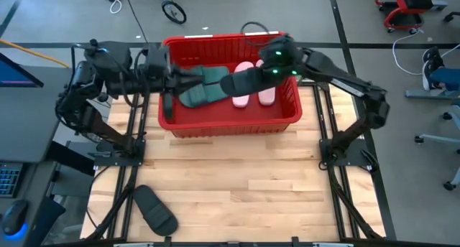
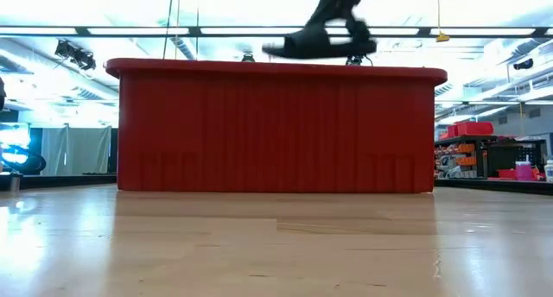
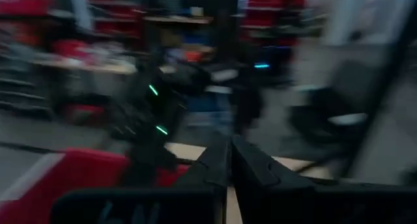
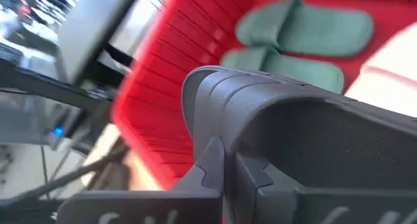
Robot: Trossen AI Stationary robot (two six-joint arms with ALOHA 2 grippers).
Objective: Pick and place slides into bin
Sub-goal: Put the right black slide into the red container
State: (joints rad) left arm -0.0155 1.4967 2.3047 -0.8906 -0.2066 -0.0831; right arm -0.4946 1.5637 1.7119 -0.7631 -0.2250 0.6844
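1. Room: from the low view I see a workshop with ceiling lights overhead and red storage racks [image 2: 471, 129] off to the side; cables and a chair base lie on the grey floor around the rig.
2. Surface: I am working on a pale wooden table [image 1: 237, 182], bare across its middle.
3. Bin: the red bin [image 1: 231, 123] stands at the far end of the table. Two dark green slides [image 1: 203, 85] and two pale pink slides [image 1: 251, 91] already lie inside it.
4. Right gripper [image 4: 225, 175]: its fingers are closed narrowly on the edge of a black slide [image 1: 246, 80], which hangs above the bin rim, over the interior.
5. Left gripper [image 3: 229, 160]: I read its fingers as closed together and carrying nothing; the arm reaches over the bin's left wall.
6. Remaining item: a second black slide [image 1: 153, 208] lies on the near left part of the table, well apart from the bin.
7. Step in hand, as I judge it: the placing step for the fifth slide. The next move calls for lowering it and opening the fingers over a free patch of the bin floor.
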